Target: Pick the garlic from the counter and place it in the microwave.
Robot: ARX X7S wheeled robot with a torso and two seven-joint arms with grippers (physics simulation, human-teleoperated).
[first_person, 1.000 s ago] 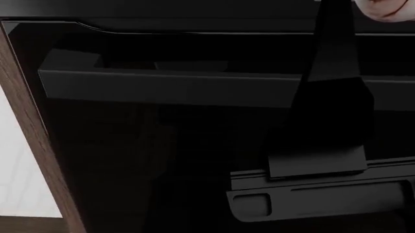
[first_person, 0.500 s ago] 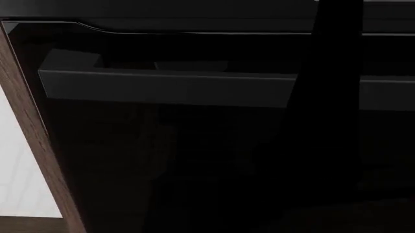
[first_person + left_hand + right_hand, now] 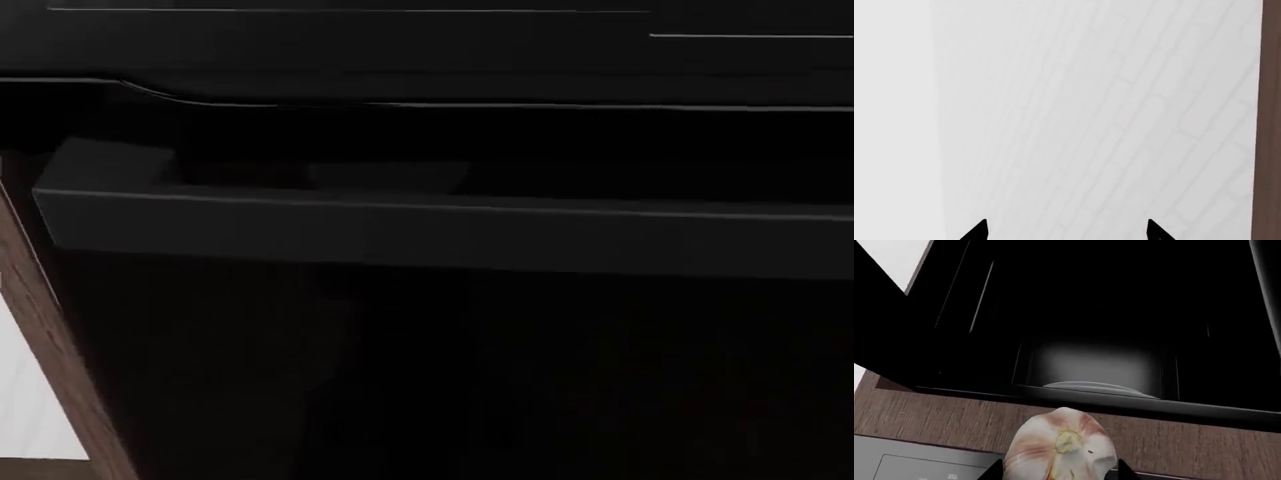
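Whitish garlic (image 3: 1059, 449) sits pinched in the right gripper (image 3: 1057, 471) before the open microwave (image 3: 1094, 375); carrying step; next, I judge, push it inside; left gripper (image 3: 1066, 232) gapes empty.

Glossy black microwave (image 3: 1087, 315), matt brown wood panel (image 3: 941, 422), papery streaked garlic (image 3: 1059, 446).

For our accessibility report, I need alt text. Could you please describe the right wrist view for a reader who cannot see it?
A small whitish garlic bulb with pinkish-brown streaks sits between the black fingertips of the right gripper, in front of the dark open microwave cavity. A pale round plate lies inside the cavity, and a brown wood panel runs below the opening.
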